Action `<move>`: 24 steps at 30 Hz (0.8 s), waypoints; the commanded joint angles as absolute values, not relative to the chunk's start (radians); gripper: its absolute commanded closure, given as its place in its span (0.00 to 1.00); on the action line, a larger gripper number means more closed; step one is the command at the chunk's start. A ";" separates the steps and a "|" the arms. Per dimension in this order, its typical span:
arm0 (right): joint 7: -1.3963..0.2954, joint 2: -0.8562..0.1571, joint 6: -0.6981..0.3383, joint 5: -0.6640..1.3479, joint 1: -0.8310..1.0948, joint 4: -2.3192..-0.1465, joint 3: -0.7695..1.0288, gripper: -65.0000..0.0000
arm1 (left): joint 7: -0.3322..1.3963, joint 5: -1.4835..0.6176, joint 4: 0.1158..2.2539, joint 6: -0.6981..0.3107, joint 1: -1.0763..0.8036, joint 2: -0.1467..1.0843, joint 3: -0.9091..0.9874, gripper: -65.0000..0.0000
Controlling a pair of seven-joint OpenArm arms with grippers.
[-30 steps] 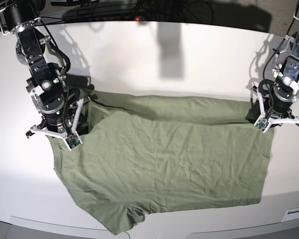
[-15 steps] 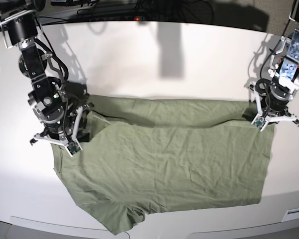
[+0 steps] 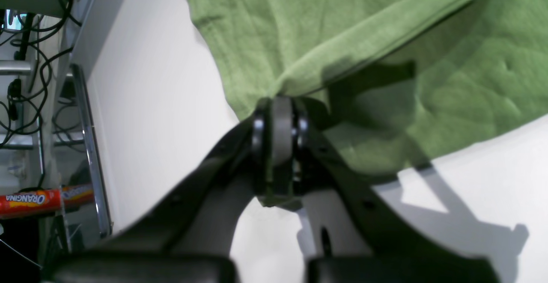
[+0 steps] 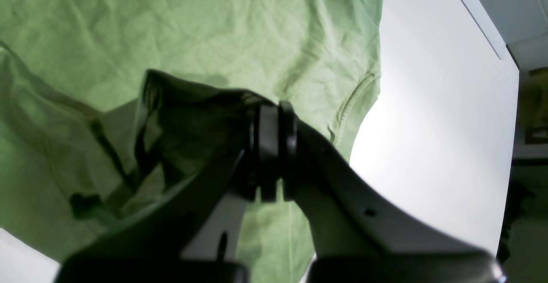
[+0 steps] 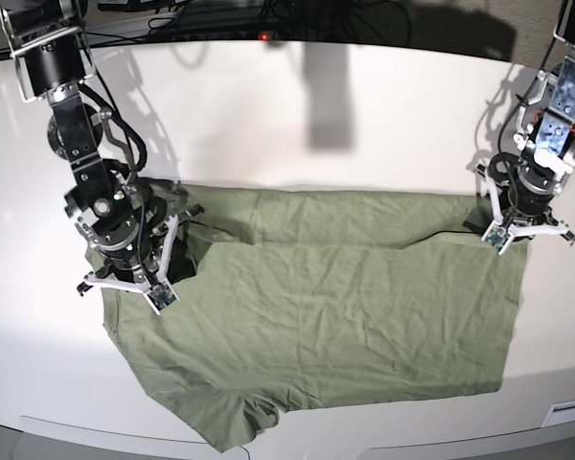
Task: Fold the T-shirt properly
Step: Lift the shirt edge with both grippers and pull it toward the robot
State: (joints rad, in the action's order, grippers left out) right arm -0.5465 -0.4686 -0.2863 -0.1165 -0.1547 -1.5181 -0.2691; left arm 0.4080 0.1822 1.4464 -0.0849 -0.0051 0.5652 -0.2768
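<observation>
Both pincers are clamped on cloth, no gap between the jaws on either side. Your left pincer pinches the far corner of the T-shirt at the hem end, with the fabric bunching right into the pads. Your right pincer has a dark gathered wad of the same shirt at the sleeve end, and you can see the folded-over layer draping off it in the wrist view.

What's changed over the last second: in the base view your right pincer has slid toward the near side of the desk, dragging the far edge with it, so there's now a clear flap lying over the body of the shirt on that end. Your left pincer has barely moved, so the fold line runs skewed, deeper at the sleeve end than at the hem.

The shirt itself is spread flat across the middle of the desk, its near sleeve close to the front edge. My read: the lengthwise fold is nearly laid down, and you're about to let the left side go where it is.
</observation>
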 commanded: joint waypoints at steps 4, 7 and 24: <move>-0.533 -0.479 -0.279 -0.118 -0.177 -1.534 -0.262 1.00 | 0.365 0.190 1.458 -0.071 0.011 0.582 -0.268 1.00; -0.548 -0.479 -0.279 -0.114 -0.177 -1.534 -0.262 1.00 | 0.333 0.210 1.458 -0.071 0.012 0.582 -0.268 1.00; -0.557 -0.476 -0.256 -0.093 -0.178 -1.534 -0.262 1.00 | 0.509 0.165 1.458 0.052 0.033 0.563 -0.268 0.74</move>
